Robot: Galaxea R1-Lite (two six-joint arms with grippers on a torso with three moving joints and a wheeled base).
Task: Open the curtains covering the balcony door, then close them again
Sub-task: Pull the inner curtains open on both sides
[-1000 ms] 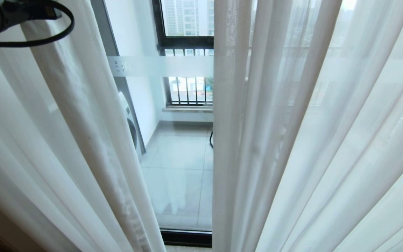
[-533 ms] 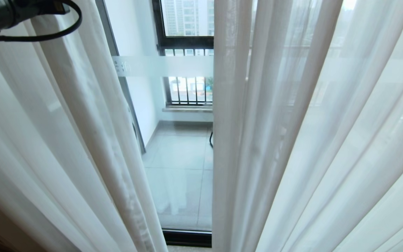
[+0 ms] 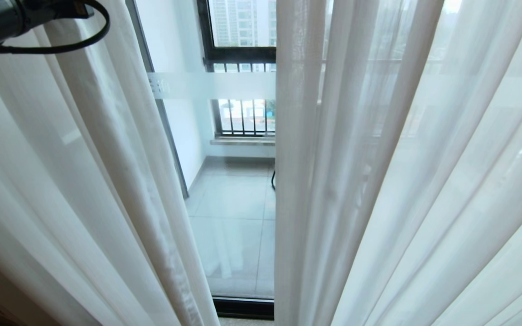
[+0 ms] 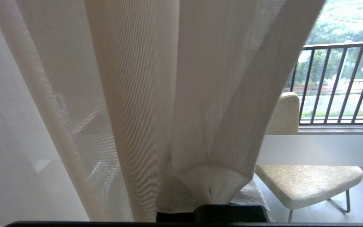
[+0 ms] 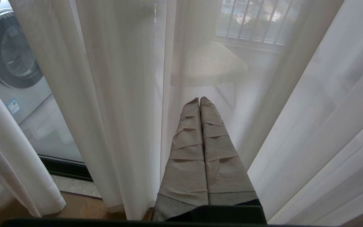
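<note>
A: What changed?
B: The left claw point(image 4: 211, 197), clamped on the left sheer curtain point(image 3: 107, 158), has dragged it rightward; the gap over the balcony door point(image 3: 234, 190) narrowed.
A: Closing, then. Right claw point(image 5: 199, 100)?
B: Shut, empty.

I see the sheer white curtains point(image 3: 84, 181) parted into two pleated panels, left and right point(image 3: 401, 181), with a narrow gap between them. Through it shows the balcony door point(image 3: 234, 203): clear glass, a frosted white band across it, black bottom frame. In the left wrist view, a fold of sheer looks pinched, I think.
</note>
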